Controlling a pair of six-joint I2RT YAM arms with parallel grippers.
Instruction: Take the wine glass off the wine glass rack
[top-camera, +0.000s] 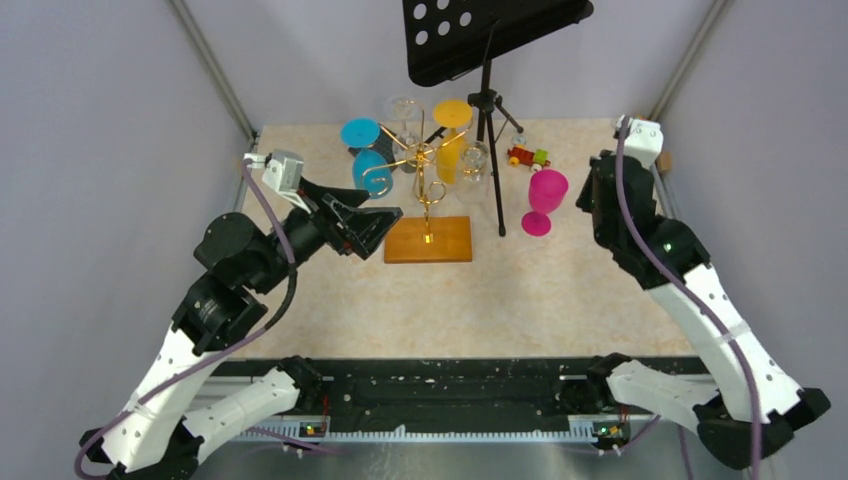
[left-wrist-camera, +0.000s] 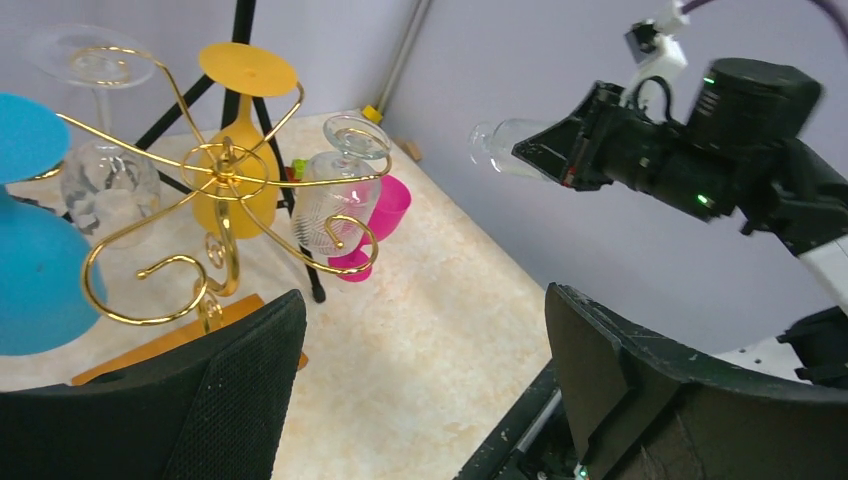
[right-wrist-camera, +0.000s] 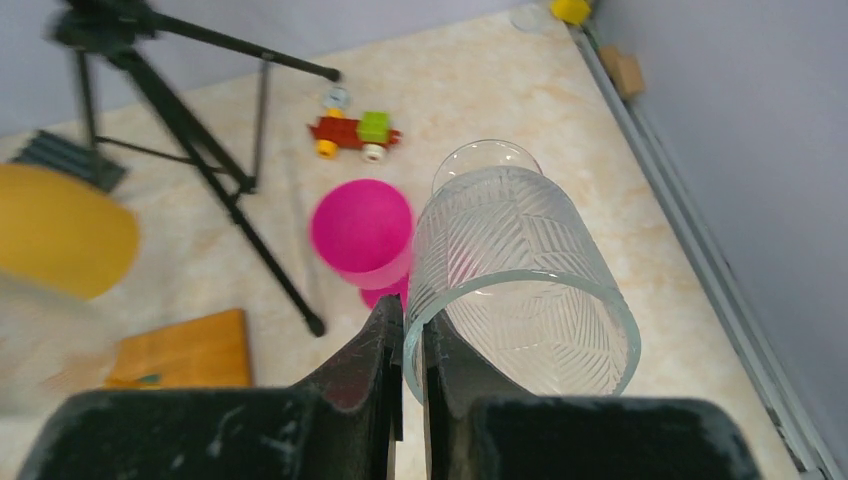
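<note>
Right fingers (right-wrist-camera: 372, 365) pinching wine glass (right-wrist-camera: 520, 270) rim, left fingers (left-wrist-camera: 240, 380) spread beside wine glass rack (top-camera: 428, 240)

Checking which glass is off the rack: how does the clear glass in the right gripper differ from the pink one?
The clear patterned glass is see-through; the pink wine glass is opaque and plain. The clear patterned glass is pinched at its rim by the right gripper, tipped sideways in the air; the pink wine glass stands upright on the table. Both are off the wine glass rack.
</note>
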